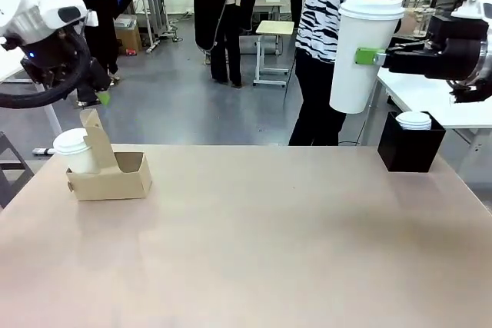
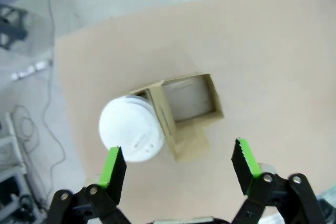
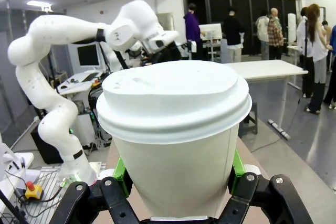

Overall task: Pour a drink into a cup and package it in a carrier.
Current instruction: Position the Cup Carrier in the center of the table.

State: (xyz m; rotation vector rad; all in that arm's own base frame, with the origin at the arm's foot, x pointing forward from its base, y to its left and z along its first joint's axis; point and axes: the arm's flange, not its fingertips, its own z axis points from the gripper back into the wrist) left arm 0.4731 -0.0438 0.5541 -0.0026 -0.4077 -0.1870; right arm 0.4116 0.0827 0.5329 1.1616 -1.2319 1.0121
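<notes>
A brown cardboard carrier (image 1: pixel 115 177) stands at the table's far left, with a white lidded cup (image 1: pixel 74 150) in its left hole and its right hole empty. From above, my left gripper (image 2: pixel 178 161) hangs open over the carrier (image 2: pixel 191 109) and that cup (image 2: pixel 131 129), touching neither. High over the table's right side, my right gripper (image 1: pixel 369 57) is shut on a tall white lidded cup (image 1: pixel 360 51), held upright. The right wrist view shows this cup (image 3: pixel 173 124) between the green pads (image 3: pixel 122 174). The drink is out of view.
A black box (image 1: pixel 410 146) with a stack of white lids in it sits at the table's far right corner. A person in a striped top (image 1: pixel 330 5) stands just beyond the far edge, behind the raised cup. The tan table (image 1: pixel 261 243) lies bare across its middle and front.
</notes>
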